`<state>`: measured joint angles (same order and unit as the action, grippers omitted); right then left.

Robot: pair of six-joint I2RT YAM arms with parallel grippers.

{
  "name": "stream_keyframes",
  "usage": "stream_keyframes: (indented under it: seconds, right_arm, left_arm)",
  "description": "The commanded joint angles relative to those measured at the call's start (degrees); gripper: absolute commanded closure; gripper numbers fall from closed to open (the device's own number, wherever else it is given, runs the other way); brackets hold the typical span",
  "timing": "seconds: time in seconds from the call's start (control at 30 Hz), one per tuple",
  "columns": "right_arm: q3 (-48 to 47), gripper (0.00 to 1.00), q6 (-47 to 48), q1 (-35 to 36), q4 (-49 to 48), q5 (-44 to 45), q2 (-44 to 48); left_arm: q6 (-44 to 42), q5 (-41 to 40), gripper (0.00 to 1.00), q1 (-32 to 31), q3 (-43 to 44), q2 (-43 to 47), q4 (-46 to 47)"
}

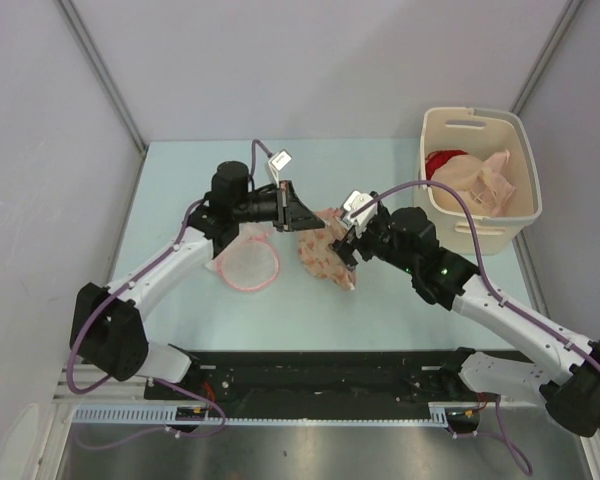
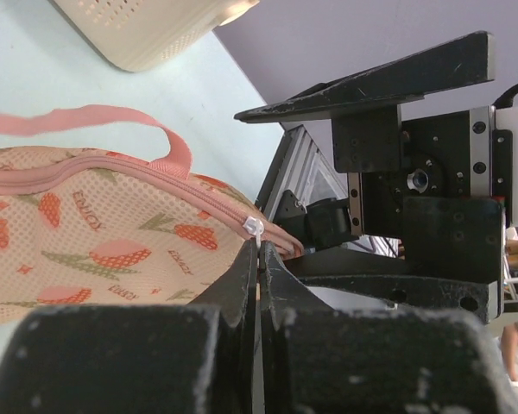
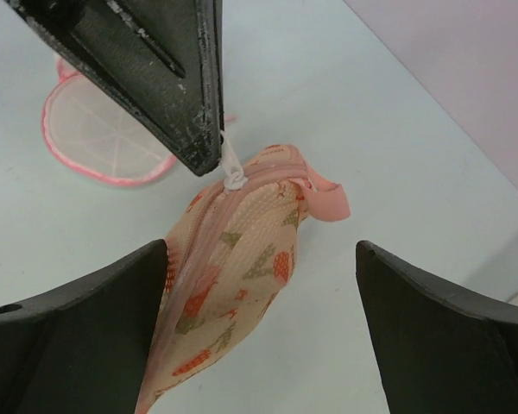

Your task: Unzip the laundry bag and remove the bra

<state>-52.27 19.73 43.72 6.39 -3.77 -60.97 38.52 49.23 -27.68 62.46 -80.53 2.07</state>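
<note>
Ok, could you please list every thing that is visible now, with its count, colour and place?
laundry bag: one, cream-peach with red motifs and pink edging, middle of the table between the two arms
zipper pull: one, white, at the end of the bag's zipper
round mesh item: one, white with pink trim, on the table left of the bag
basket: one, cream, far right of the table
red garment: one, red, inside the basket
pale peach garment: at least one, inside the basket
table: one, pale blue-green
left tool: one, black, shut on the zipper pull
right tool: one, black, open, close to the bag
</note>
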Motion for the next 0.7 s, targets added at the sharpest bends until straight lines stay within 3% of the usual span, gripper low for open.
stream_keyframes:
  seconds: [0.0,0.1,0.13,0.17,0.2,0.37,0.5,0.67]
  right_arm:
    - [-2.13,0.1,-3.72,0.22,-1.21,3.76,-0.55]
    - [-2.13,0.33,-7.06,0.39,-1.82,7.71,-0.38]
    - [-2.13,0.67,-8.03,0.31,-2.08,8.16,-0.38]
    - [-2.05,0.88,-9.86,0.31,-2.09,8.25,-0.38]
    - [-2.13,1.0,-10.67,0.31,-2.26,7.99,-0.64]
    - [0.41,1.0,-9.36,1.36,-4.98,6.32,0.67]
    - [5.15,1.0,-7.77,1.02,-8.23,8.16,7.33]
    - [13.41,1.0,-7.07,-2.94,-8.86,1.4,16.13]
  left_arm:
    - [-0.03,0.78,1.0,-0.88,-0.67,0.73,3.47]
    - [-0.38,-0.28,1.0,-0.97,-0.67,1.51,2.68]
    - [-0.73,-0.8,0.99,-0.97,-0.32,1.61,2.42]
    - [-1.08,-1.15,1.0,-0.97,-0.14,1.69,1.63]
    - [-1.34,-1.42,1.0,-0.88,0.03,1.52,1.45]
    - [-3.8,-2.65,1.0,-0.53,2.32,0.38,-1.61]
    - [-3.63,-0.9,1.0,4.82,1.45,-1.19,0.21]
    - [-2.57,2.1,1.0,10.62,-1.37,-4.37,3.03]
